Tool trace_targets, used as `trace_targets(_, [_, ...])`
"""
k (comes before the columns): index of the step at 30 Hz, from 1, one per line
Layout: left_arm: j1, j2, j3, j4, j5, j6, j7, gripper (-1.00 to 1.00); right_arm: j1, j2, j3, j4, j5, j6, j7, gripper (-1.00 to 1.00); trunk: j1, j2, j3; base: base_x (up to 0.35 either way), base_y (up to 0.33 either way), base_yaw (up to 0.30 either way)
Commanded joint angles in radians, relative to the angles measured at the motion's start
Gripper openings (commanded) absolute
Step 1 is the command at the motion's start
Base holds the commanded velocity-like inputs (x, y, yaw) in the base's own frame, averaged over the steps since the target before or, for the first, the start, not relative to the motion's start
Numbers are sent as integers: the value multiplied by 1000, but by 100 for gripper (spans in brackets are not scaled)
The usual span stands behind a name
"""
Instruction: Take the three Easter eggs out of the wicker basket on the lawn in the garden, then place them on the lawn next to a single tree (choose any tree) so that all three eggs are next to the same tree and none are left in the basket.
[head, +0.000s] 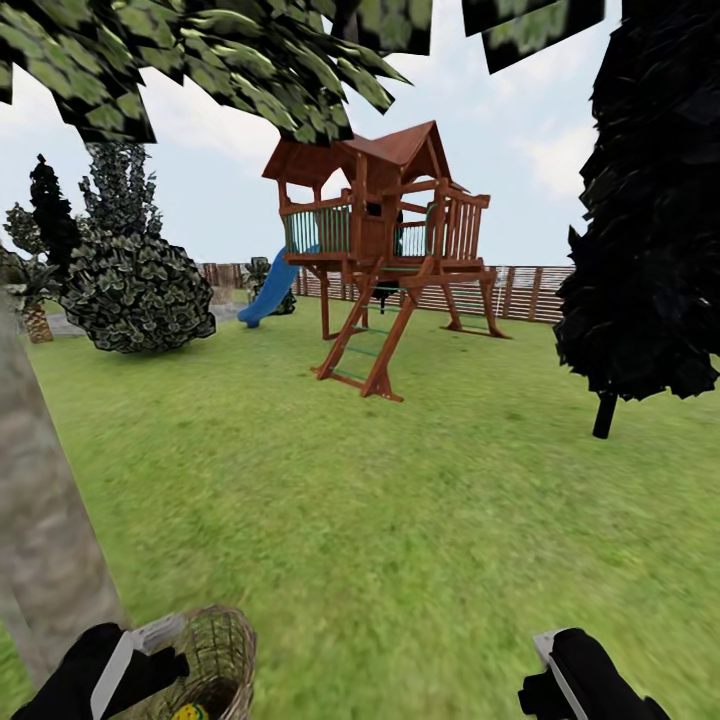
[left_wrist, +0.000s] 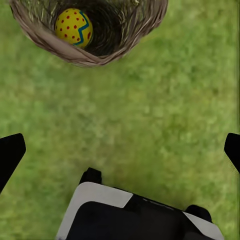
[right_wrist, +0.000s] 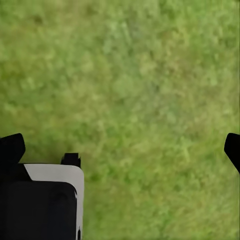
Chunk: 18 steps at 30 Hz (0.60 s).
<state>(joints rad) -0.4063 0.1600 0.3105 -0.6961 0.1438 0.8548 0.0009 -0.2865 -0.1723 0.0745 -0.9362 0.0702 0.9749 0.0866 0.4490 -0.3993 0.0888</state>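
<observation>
A garden scene from a robot's head camera. The lawn (head: 400, 520) spreads out toward a wooden play tower (head: 385, 250) with a blue slide (head: 268, 290) and a slatted fence (head: 520, 290). A thick grey-brown tree trunk (head: 45, 530) rises along the near left side, with green leaf clusters overhead. A black-leaved tree (head: 645, 220) stands on the right.

At the bottom left, the wicker basket (head: 220, 660) sits on the grass just beside that trunk, with a speck of yellow showing inside it. The left wrist camera looks down at the basket (left_wrist: 90, 52) and shows 1 Easter egg (left_wrist: 73, 27) in it, yellow with red dots and a blue zigzag. No other eggs can be seen, on the grass or in the basket.

The left claw (left_wrist: 120, 150) hangs above bare grass near the basket, released, its fingers spread wide and holding nothing. The right claw (right_wrist: 120, 147) is also released and empty, over plain lawn well apart from the basket.

Risks from here, as a judgement: the basket's woven wall could catch a finger and tip it, rolling the egg away. The round egg may also slip from a pinch that lands off-centre.
</observation>
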Motion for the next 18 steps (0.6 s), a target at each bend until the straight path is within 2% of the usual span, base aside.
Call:
trace_targets(1, [0,0,2,-1,4,4,0,100,0,-1,2,-1,8,4,8,100,1,-1,0,325,-1,0])
trace_targets(18, [0,4,1,-1,2,8,0,100,0,0,4,0,9,4,8,100,1,-1,0,333,0,0])
